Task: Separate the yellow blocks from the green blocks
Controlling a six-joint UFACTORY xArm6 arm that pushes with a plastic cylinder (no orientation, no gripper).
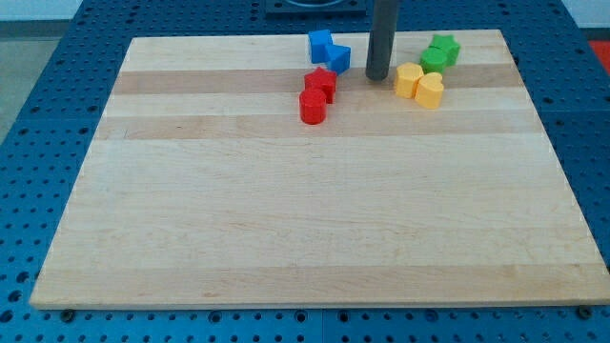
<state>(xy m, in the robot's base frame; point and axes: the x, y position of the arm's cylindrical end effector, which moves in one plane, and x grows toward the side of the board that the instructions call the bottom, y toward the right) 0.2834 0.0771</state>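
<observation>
Two yellow blocks sit touching near the view's top right: a hexagon-like one [409,79] and a heart-like one [430,90]. Just above and to the right of them are two green blocks, a star-like one [444,48] and a rounder one [433,61] that nearly touches the yellow hexagon. My tip [377,77] rests on the board just left of the yellow hexagon, with a small gap between them.
Two blue blocks [321,45] [338,58] lie left of my tip near the board's top edge. Two red blocks [321,83] [313,107] sit below them. The wooden board [286,210] lies on a blue perforated table.
</observation>
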